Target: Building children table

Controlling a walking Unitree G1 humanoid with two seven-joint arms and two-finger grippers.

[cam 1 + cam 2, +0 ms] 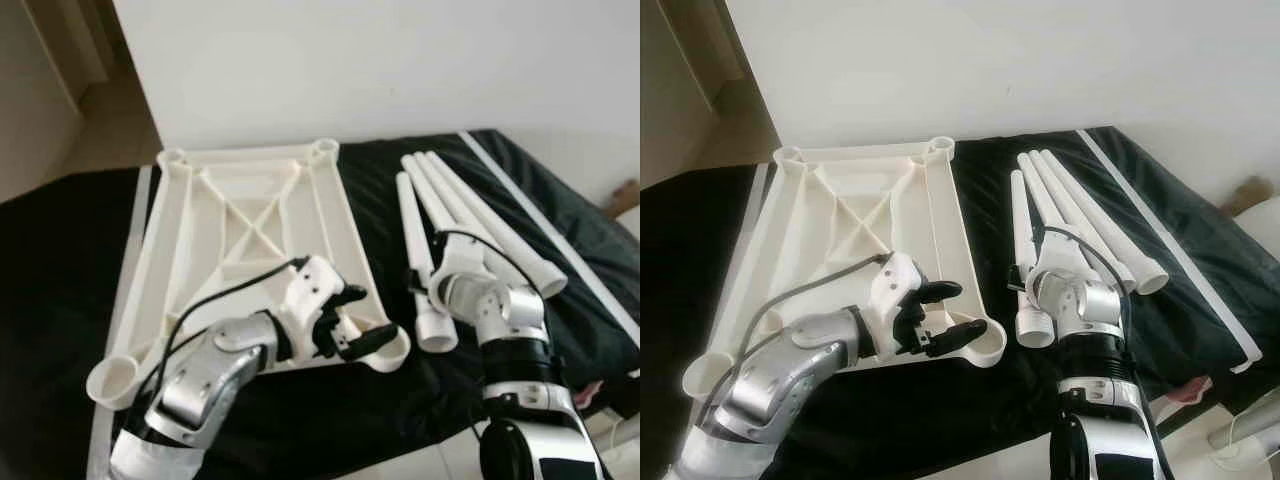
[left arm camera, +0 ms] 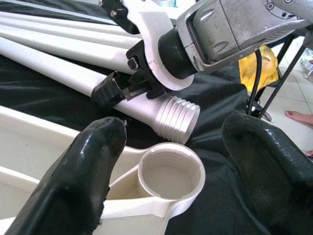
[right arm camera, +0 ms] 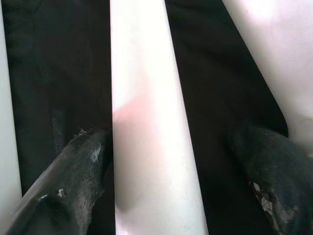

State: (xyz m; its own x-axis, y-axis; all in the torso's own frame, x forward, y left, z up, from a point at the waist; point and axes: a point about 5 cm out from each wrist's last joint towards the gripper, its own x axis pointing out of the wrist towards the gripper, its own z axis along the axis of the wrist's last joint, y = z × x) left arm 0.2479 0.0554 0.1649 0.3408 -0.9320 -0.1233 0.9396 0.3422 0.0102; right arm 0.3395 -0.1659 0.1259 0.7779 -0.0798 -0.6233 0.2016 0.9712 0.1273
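White plastic made up the upturned tabletop [image 1: 250, 225], which lay ribbed side up on a black cloth [image 1: 50, 260] with a round socket at each corner. The left gripper [image 1: 945, 315] hovered over the near right corner, its fingers [image 2: 83, 166] spread apart on either side of the threaded socket [image 2: 168, 174] there, gripping nothing. Just to the right, four white legs [image 1: 450, 200] lay side by side on the cloth, fanning away from the robot. The right gripper [image 3: 168, 171] reached down over the leftmost leg [image 1: 412, 240] near its threaded end [image 2: 176, 117], its fingers [image 3: 73, 181] set apart astride the tube without closing on it.
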